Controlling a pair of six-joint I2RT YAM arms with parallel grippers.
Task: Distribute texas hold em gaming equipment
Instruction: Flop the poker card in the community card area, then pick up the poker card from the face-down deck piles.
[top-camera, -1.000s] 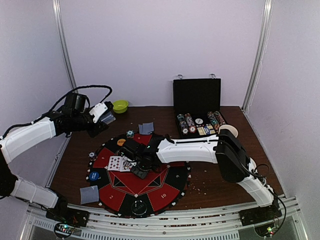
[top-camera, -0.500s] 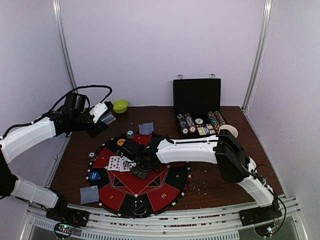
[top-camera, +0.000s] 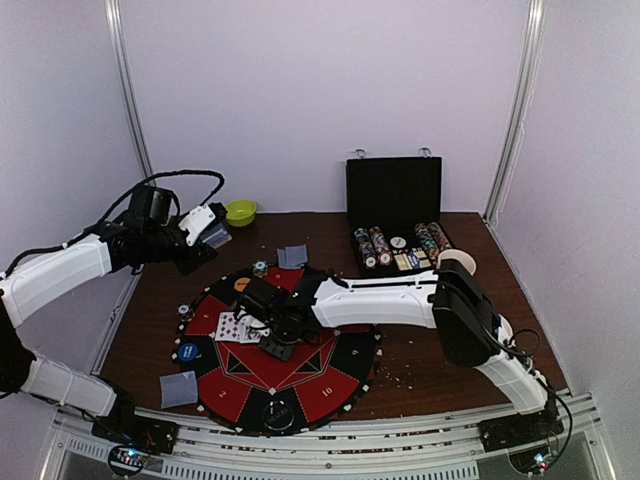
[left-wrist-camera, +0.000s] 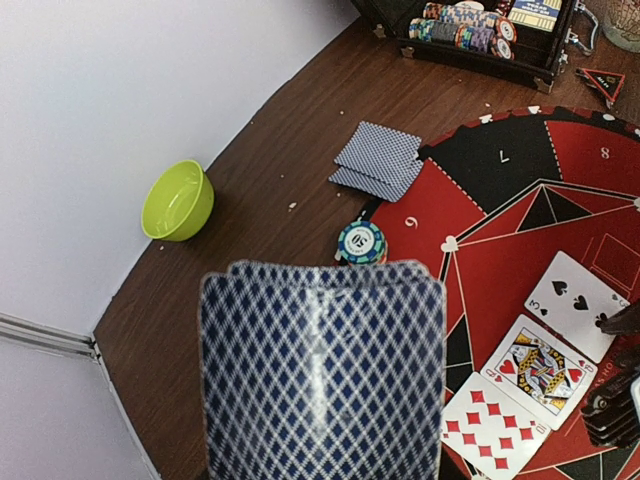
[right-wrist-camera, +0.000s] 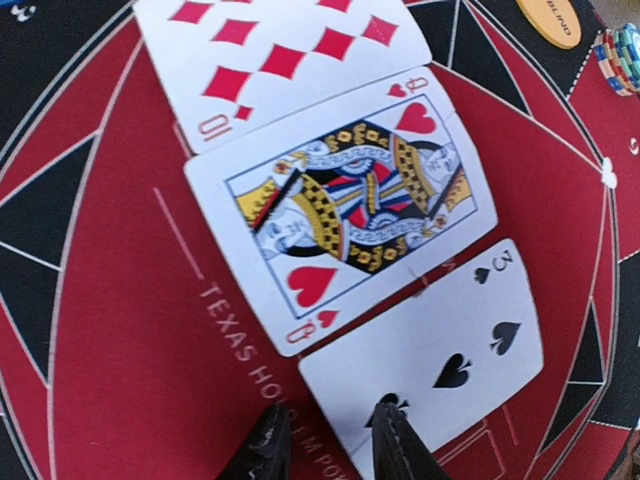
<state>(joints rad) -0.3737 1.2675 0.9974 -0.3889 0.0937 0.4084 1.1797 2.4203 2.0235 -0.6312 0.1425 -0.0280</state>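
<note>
Since the ten of diamonds (right-wrist-camera: 280, 60), queen of hearts (right-wrist-camera: 345, 215) and three of spades (right-wrist-camera: 440, 350) are laid face up, side by side, on the round mat (right-wrist-camera: 110, 300), a flop seems dealt. The jaws of the right gripper (right-wrist-camera: 330, 445) are parted at the three's edge, gripping nothing; the deck (left-wrist-camera: 322, 370) is clamped in the left gripper (top-camera: 200, 235) above the desk (left-wrist-camera: 290, 170), presumably for further dealing.

Mat (top-camera: 300, 375): red and black wedges, white lines and numerals.
Ten of diamonds (right-wrist-camera: 280, 55): white face, red pips.
Queen of hearts (right-wrist-camera: 340, 215): white face; red, yellow, blue and black figure.
Three of spades (right-wrist-camera: 430, 355): white face, black pips.
Held cards (left-wrist-camera: 322, 370): dark blue and white diamond-lattice backs.
Chip stack (left-wrist-camera: 361, 243): teal and white stripes.
Disc (right-wrist-camera: 549, 18): orange, dark lettering.
Bowl (left-wrist-camera: 178, 200): lime green.
Worktop (left-wrist-camera: 290, 130): dark brown wood.
</note>
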